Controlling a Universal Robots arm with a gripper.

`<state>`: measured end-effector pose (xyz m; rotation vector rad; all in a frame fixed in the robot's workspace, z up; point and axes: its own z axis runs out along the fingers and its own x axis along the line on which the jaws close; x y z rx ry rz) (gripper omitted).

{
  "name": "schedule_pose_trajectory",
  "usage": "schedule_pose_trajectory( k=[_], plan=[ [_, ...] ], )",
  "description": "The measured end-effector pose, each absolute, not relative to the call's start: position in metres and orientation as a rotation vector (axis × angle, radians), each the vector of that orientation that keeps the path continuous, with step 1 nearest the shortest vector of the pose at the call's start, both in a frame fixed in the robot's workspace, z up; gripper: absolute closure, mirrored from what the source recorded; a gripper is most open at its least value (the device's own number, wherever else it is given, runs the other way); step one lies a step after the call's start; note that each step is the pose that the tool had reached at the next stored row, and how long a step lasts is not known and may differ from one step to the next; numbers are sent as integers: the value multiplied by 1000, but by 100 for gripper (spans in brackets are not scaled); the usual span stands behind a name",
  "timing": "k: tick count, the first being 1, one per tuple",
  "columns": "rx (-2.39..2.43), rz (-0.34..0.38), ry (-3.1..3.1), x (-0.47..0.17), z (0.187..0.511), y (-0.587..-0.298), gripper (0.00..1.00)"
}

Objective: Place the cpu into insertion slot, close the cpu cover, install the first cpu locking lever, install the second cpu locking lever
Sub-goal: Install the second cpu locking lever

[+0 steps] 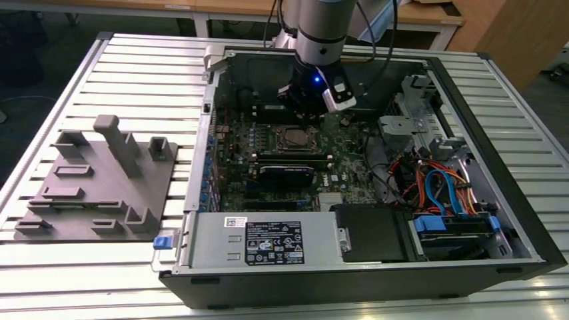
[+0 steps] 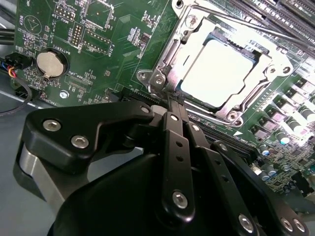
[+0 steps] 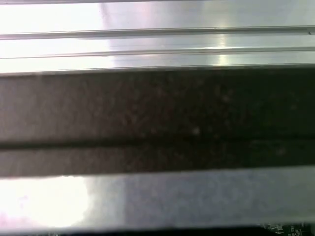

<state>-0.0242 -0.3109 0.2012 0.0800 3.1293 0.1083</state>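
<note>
The cpu (image 2: 221, 73) lies flat in the insertion slot (image 1: 289, 138), its bright silver top showing through the window of the cpu cover (image 2: 189, 61). The cover lies down over the chip. A thin metal locking lever (image 2: 275, 33) runs along the socket's far side. My gripper (image 2: 173, 104) is shut, its two black fingers (image 2: 170, 132) pressed together, and the tips sit at the socket's near edge, by the frame's screws. I cannot tell whether they touch anything. In the exterior view the gripper (image 1: 307, 110) hangs inside the open case, just behind the socket.
The open computer case (image 1: 498, 260) lies on a slatted aluminium table (image 1: 133, 67). A grey fixture plate (image 1: 98, 187) with upright pegs sits at the exterior view's left. The power supply (image 1: 266, 240) and coloured cables (image 1: 436, 187) are in the case. A coin battery (image 2: 48, 64) is on the board.
</note>
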Motion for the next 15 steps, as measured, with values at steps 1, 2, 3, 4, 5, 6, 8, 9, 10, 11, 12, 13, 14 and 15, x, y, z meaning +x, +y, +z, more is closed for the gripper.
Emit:
schedule_pose_trajectory(
  k=[1,2,3,4,5,6,8,9,10,11,12,13,14,15],
  plan=[
    [80,108,3129,-24,201,-311,89],
    [80,108,3129,-24,201,-311,89],
    [80,108,3129,-24,201,-311,89],
    [80,107,3129,-24,201,-311,89],
    [80,106,3130,-24,202,-311,89],
    [80,106,3129,-24,203,-312,89],
    [80,106,3129,-24,205,-311,89],
    [80,105,3129,-24,206,-311,89],
    [80,104,3129,-24,207,-311,89],
    [80,102,3129,-24,209,-311,89],
    [80,101,3129,-24,210,-311,89],
    [80,99,3129,-24,212,-311,89],
    [80,98,3129,-24,213,-311,89],
    [80,95,3129,-24,214,-311,89]
  ],
)
